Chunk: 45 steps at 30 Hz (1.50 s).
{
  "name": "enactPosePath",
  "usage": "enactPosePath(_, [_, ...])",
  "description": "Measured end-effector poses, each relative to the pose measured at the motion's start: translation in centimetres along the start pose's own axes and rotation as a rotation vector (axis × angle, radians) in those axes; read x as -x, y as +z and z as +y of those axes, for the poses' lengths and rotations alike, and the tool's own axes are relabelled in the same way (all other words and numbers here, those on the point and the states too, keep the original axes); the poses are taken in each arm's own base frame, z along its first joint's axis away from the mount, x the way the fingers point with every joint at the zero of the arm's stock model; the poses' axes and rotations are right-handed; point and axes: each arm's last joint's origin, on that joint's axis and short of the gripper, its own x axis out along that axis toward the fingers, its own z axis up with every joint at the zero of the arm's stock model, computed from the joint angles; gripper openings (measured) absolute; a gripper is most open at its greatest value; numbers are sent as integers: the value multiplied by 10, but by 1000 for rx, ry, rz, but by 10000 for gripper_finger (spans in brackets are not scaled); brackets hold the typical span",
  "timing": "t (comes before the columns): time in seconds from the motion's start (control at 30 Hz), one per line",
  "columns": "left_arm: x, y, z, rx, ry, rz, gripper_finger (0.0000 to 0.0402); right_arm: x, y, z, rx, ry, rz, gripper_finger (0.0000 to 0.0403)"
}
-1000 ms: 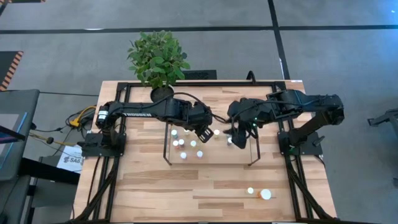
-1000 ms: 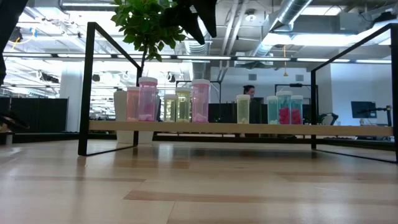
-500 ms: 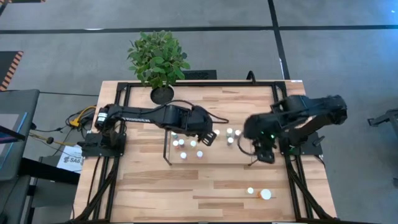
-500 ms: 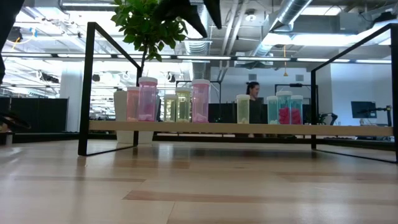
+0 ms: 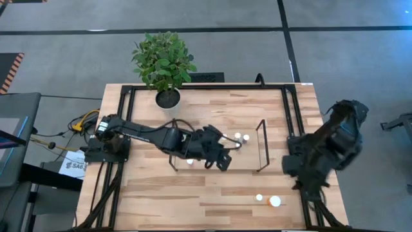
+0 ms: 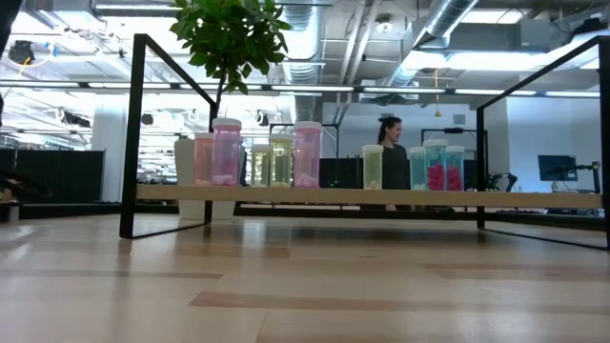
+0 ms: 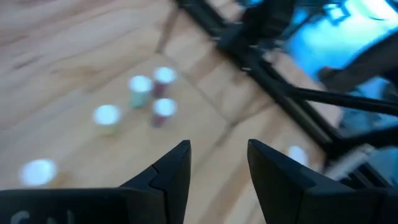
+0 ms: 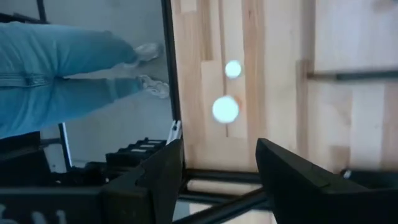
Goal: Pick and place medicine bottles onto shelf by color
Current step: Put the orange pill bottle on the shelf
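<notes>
Small white-capped medicine bottles (image 6: 307, 153), bodies pink, pale yellow and teal, lined upright along the light-wood shelf (image 6: 372, 196) mid-frame. Two more lower right on the desk (image 5: 161, 193). Left claw (image 5: 222, 161) over the shelf, parted, empty. Right claw (image 8: 217, 171) at right edge, parted, empty.

Bottles (image 6: 307, 153) stand on the shelf (image 6: 362, 196) — plant (image 5: 163, 61) behind.
</notes>
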Motion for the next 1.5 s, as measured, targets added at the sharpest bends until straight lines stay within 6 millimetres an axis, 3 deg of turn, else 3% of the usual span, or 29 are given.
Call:
enactPosePath(0.27, [18, -26, -30, -93, -182, 30, 144, -12, -29, 27, -161, -66, -43, 225])
enactPosePath(0.5, [56, -46, -54, -185, -292, 66, 144, -32, -49, 41, -331, -120, -91, 225])
enactPosePath(0.7, [88, -57, -71, -264, -365, 6, 144, -64, -31, 53, -452, -154, -158, 225])
enactPosePath(0.9, [110, -68, -79, -308, -384, -38, 144, -110, -23, 72, -325, -219, 25, 229])
enactPosePath(1.13, [119, -77, -81, -321, -352, -90, 144, -159, -24, 73, -248, -444, 213, 232])
enactPosePath(1.2, [120, -78, -82, -324, -345, -102, 144, -159, -23, 73, -257, -453, 186, 230])
enactPosePath(1.3, [119, -77, -81, -323, -328, -122, 144, -141, -24, 68, -324, -443, 84, 229])
enactPosePath(1.4, [118, -74, -80, -321, -306, -144, 144, -128, -33, 51, -440, -456, 25, 229])
enactPosePath(1.5, [116, -72, -78, -305, -269, -172, 144, -128, -45, 29, -478, -482, -3, 229])
